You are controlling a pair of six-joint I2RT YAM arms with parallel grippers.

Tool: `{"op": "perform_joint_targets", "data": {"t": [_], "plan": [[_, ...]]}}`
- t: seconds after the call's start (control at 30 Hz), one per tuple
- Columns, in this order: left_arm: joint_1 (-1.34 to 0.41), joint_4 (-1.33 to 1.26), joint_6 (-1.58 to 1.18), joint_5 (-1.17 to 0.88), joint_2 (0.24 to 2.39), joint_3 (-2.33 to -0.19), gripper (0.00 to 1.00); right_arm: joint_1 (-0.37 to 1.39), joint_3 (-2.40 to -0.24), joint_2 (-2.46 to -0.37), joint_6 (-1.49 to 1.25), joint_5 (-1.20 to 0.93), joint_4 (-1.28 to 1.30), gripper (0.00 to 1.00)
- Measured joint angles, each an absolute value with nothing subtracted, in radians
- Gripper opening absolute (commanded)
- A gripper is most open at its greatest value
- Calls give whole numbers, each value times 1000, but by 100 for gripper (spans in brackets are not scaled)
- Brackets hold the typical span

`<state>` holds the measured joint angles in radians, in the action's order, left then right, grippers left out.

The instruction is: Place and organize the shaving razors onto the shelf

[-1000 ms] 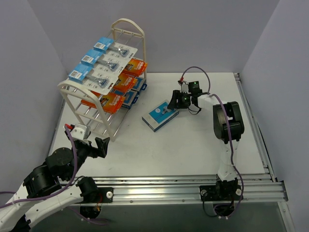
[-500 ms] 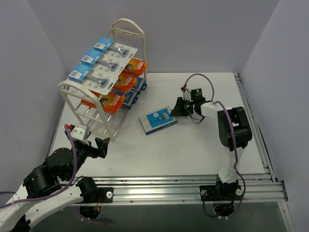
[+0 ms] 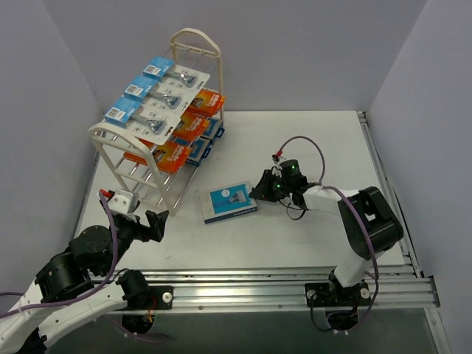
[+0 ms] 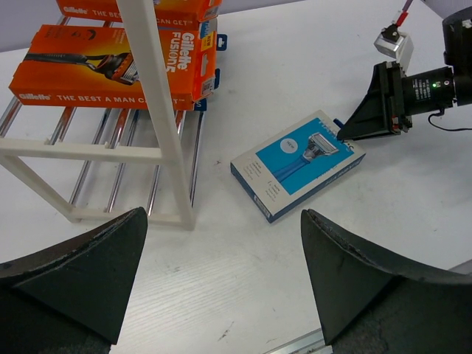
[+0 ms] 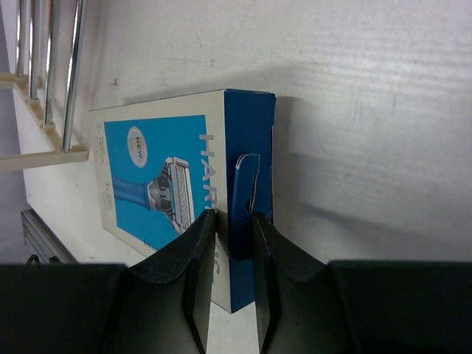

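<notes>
A blue-and-white razor box (image 3: 230, 203) lies flat on the table, right of the cream-white shelf (image 3: 158, 122). It also shows in the left wrist view (image 4: 299, 164) and the right wrist view (image 5: 184, 199). My right gripper (image 3: 259, 193) is shut on the blue hang tab (image 5: 241, 210) at the box's right end. The shelf's top tier holds three white blister cards with blue headers (image 3: 158, 96); lower tiers hold orange boxes (image 3: 184, 136) and blue-and-white boxes (image 3: 208, 140). My left gripper (image 3: 147, 221) is open and empty near the shelf's front foot.
The shelf's front leg and lower rods (image 4: 158, 110) stand just ahead of my left gripper, with an orange box (image 4: 118, 66) on them. An aluminium rail (image 3: 295, 284) runs along the table's near edge. Grey walls enclose the table.
My right gripper has dragged the blue-and-white box down and to the left across the table, toward the shelf's front. The left arm has not moved.
</notes>
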<state>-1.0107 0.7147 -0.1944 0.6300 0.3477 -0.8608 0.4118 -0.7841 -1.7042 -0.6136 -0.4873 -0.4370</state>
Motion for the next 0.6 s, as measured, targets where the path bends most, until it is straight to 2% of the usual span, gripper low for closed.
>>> {"op": "perform_joint_targets", "data": {"t": [0.37, 0.6], "plan": [[-1011, 714, -194, 604, 348, -861, 94, 419, -583, -1355, -808, -316, -471, 0], [-1011, 714, -194, 590, 348, -861, 94, 420, -505, -1267, -903, -267, -513, 0]]}}
